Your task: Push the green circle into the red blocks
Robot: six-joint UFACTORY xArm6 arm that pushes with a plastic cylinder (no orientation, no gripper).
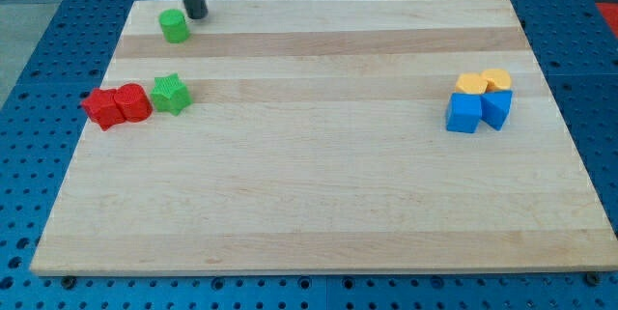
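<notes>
The green circle (pixel 174 26) stands near the board's top left corner. My tip (pixel 196 15) is just to its upper right, very close to it or touching. Two red blocks (pixel 116 105) sit together at the view's left edge of the board, below the green circle. A green star (pixel 171 94) touches the right side of the red blocks.
Two blue blocks (pixel 477 111) and two yellow blocks (pixel 484 82) form a cluster at the view's right. The wooden board (pixel 319 194) lies on a blue perforated table.
</notes>
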